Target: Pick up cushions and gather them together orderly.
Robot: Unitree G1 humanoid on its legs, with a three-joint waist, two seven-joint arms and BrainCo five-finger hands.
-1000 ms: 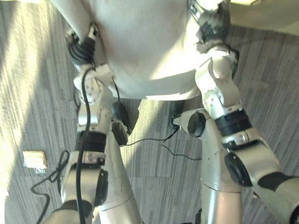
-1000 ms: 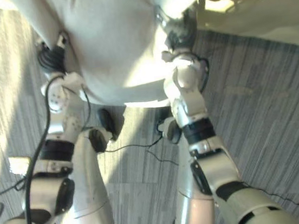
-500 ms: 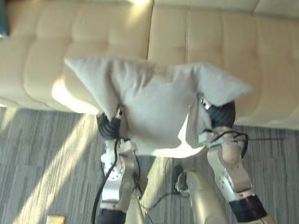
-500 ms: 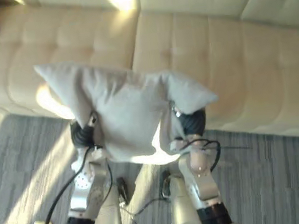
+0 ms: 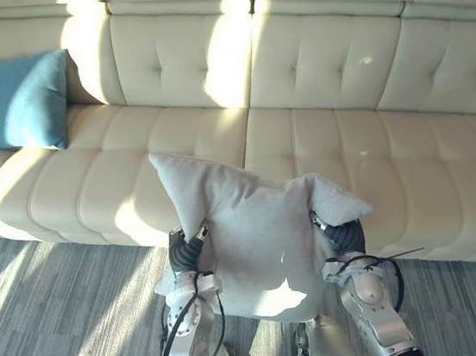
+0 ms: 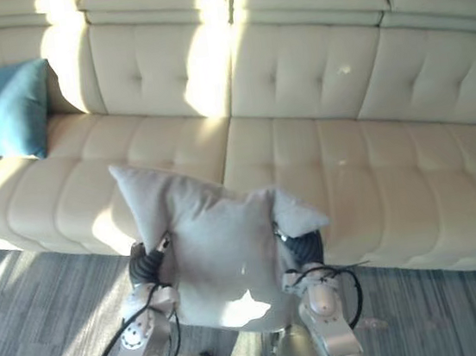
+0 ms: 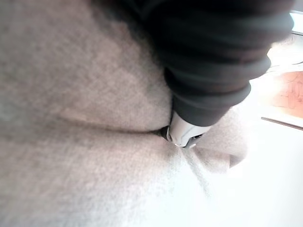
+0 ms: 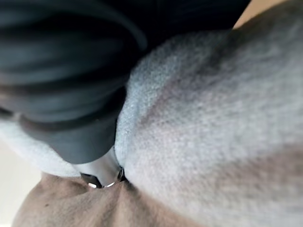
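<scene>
A grey cushion [image 5: 258, 236] is held up in front of me, squeezed between my two hands, and it hangs over the front edge of a cream sofa [image 5: 338, 70]. My left hand [image 5: 185, 252] presses into its left side and my right hand [image 5: 342, 236] into its right side. Both hands sink into the fabric only at their fingertips. Close up, the left hand's fingertips are buried in the grey cloth [image 7: 71, 118], and so are the right hand's in the cloth [image 8: 213, 118]. A blue cushion [image 5: 20, 102] leans upright at the sofa's left end.
The long tufted sofa spans the whole width, with bare seat [image 5: 366, 162] between the blue cushion and the right end. Grey striped carpet [image 5: 56, 322] lies in front of it, with sunlight across it.
The camera has swung up from the floor and my arms to the sofa. The grey cushion stays held between both hands.
</scene>
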